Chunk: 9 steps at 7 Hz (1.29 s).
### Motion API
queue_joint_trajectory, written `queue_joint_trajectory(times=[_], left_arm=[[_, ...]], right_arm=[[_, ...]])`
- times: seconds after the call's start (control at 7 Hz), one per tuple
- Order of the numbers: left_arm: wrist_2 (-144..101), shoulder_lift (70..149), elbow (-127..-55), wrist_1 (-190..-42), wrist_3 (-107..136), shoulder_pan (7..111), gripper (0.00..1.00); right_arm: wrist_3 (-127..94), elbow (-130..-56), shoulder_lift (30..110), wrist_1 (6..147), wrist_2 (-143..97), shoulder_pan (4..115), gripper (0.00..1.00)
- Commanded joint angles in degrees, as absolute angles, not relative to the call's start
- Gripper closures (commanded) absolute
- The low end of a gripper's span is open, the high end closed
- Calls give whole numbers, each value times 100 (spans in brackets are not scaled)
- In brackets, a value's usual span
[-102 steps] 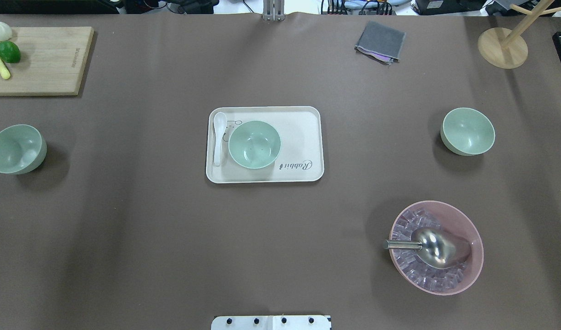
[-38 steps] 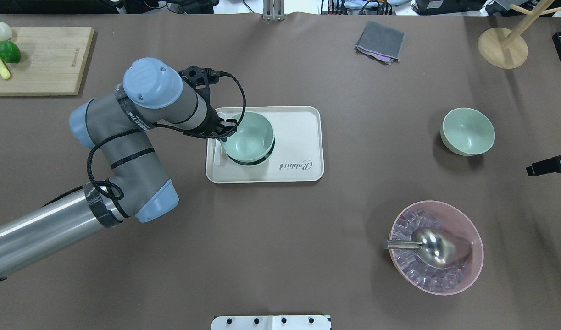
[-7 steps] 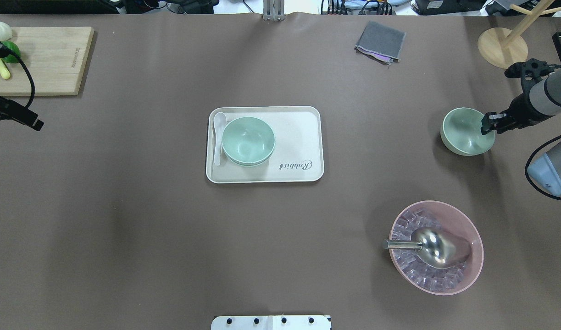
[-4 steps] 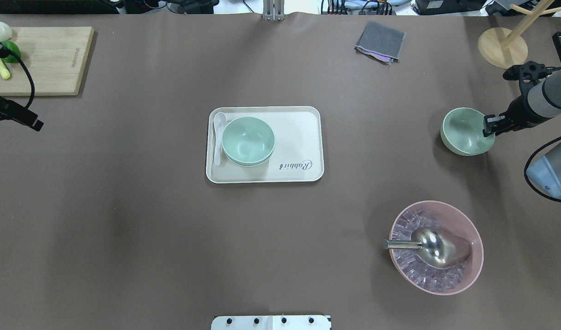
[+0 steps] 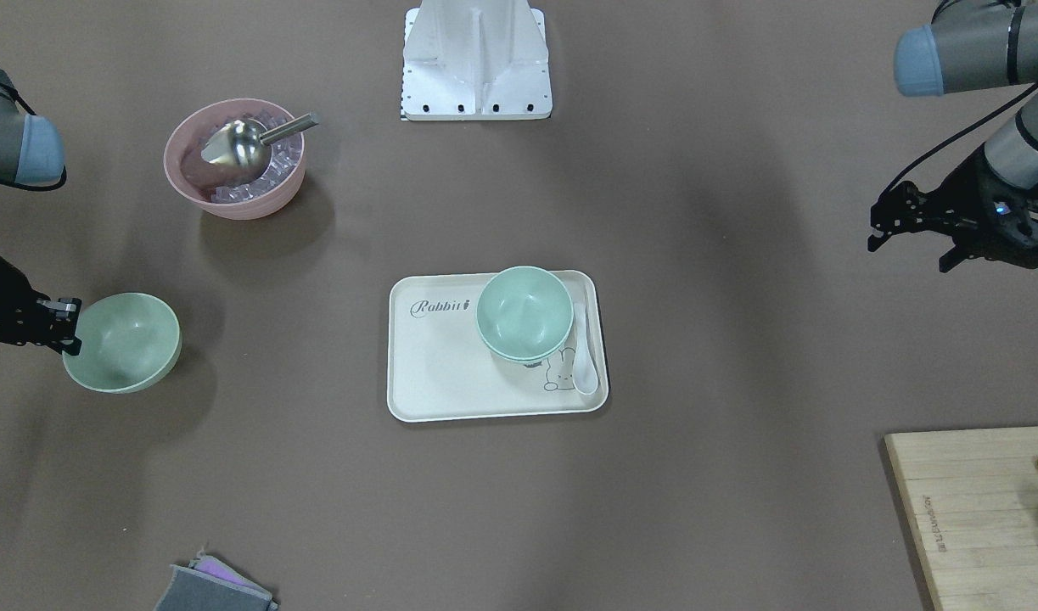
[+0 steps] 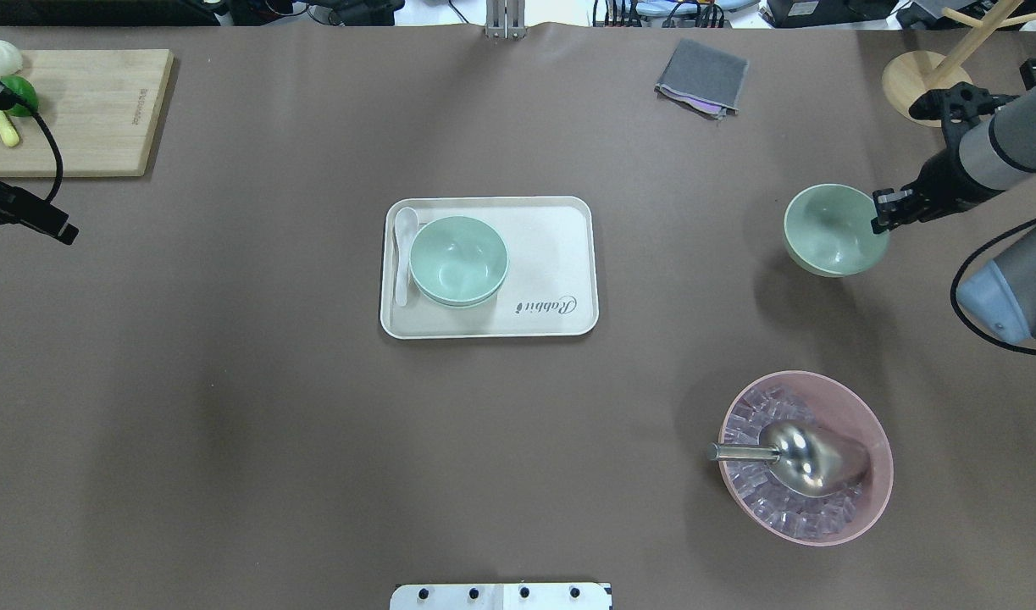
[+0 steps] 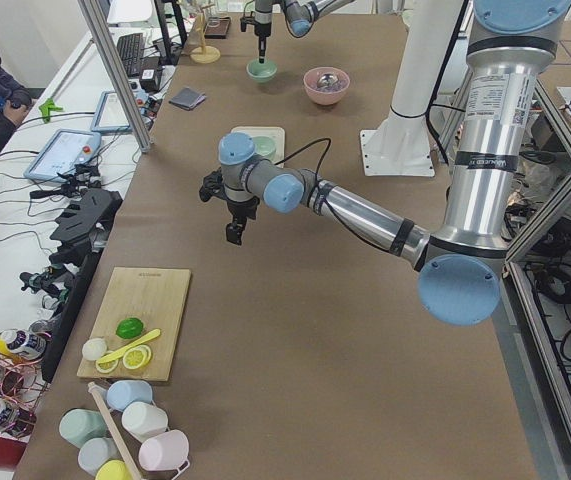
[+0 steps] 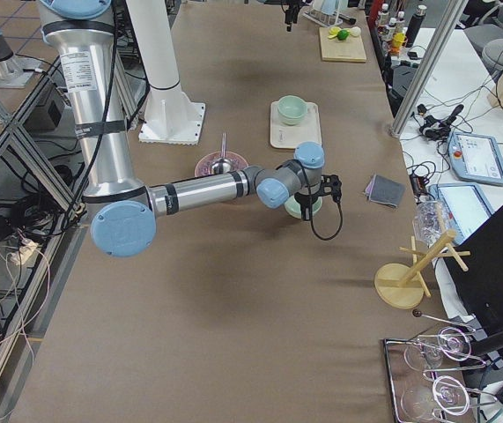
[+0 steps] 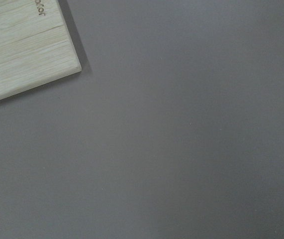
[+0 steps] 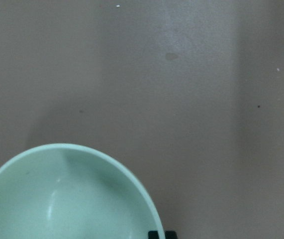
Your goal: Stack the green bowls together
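Two pale green bowls (image 6: 458, 258) sit nested on the white tray (image 6: 551, 254) at the table's middle; the stack also shows in the front view (image 5: 523, 312). The third green bowl (image 6: 833, 230) is held a little above the table at the right, and it also shows in the front view (image 5: 121, 342) and the right wrist view (image 10: 67, 199). My right gripper (image 6: 880, 212) is shut on this bowl's right rim. My left gripper (image 5: 907, 253) is open and empty, hovering far to the left over bare table, and it also shows in the overhead view (image 6: 64, 230).
A white spoon (image 6: 403, 254) lies on the tray beside the stack. A pink bowl of ice with a metal scoop (image 6: 806, 457) stands at the front right. A cutting board (image 6: 85, 110) with fruit is at the back left, a grey cloth (image 6: 702, 76) and a wooden stand (image 6: 928, 85) at the back.
My right gripper has lifted the third green bowl off the table and carried it a little toward the tray. The left arm has moved away to the left.
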<state>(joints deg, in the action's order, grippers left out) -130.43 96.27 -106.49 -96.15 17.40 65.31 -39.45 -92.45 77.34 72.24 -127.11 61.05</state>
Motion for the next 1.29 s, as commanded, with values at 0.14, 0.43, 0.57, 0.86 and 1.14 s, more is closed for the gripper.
queue_joint_trajectory(times=[0.14,0.43,0.57,0.86,1.14], left_arm=[[-13087,9563,-10644,-9528,1793,6556,2],[-13131,9291,-10398,-9378,1531,7117,2],[-13166,9290,-10215,-9073,1164,7598,2],[-13272,9369,-9829,-8195,-509,8539,2],[-13280,9396,-9554,-8183,-1133,8876,2]], right_arm=[[-5477,-9737,6358,8806,-12718,5592,100],[-6483,-9765,5821,8815,-12630,5153,100],[-7052,-9756,5575,8815,-12351,4846,100],[-7882,-9703,5100,8833,-11963,4335,100],[-8541,-9485,4722,8824,-11367,3782,100]])
